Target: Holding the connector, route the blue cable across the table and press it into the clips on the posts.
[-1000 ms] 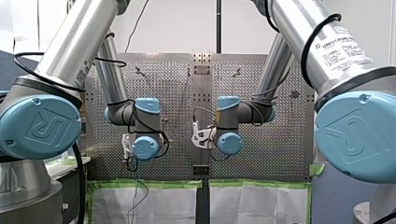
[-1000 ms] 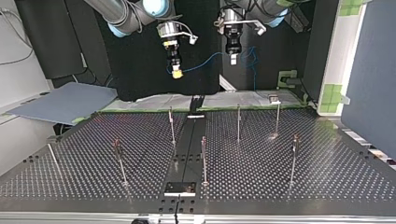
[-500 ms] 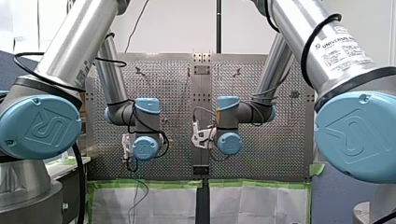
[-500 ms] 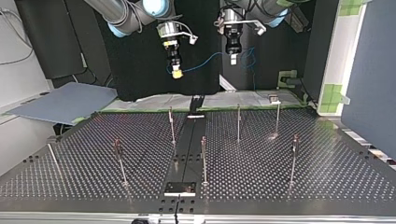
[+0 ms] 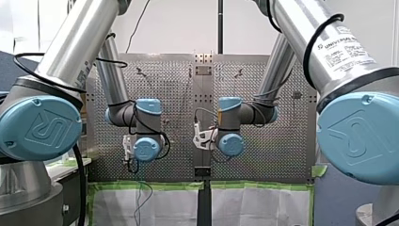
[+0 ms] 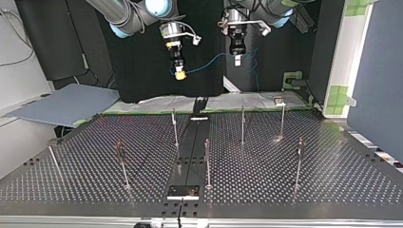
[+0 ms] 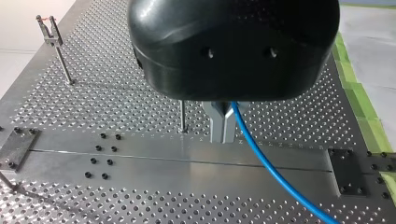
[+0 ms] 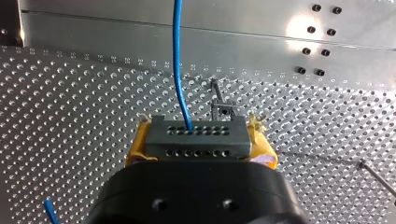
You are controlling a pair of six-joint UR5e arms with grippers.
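seen from across the table, reading left to right: my right gripper (image 6: 179, 74) hangs in the air beyond the far edge of the perforated table (image 6: 332, 185), its yellow pads (image 8: 133, 151) clamped on the grey connector (image 8: 194, 137). out of the connector the blue cable (image 7: 273, 170) runs in a shallow, slack arc to my left gripper (image 6: 236, 60), near it and at about the same height. that gripper's metal fingers (image 7: 218, 125) are pinched narrow on the cable a short way along its length, and the rest of the line trails off behind the table.

below both grippers the thin posts (image 6: 207, 161) stand scattered over the plate from the left side to the right, well apart from the cable. as far as these views show, none of the clips (image 7: 48, 29) at their tops has any blue in it.

by this reading the pick-up is done: connector in one grip, cable guided by the other. the routing itself has not yet begun. carrying the line out over the table and pressing it into every clip is all left to do.
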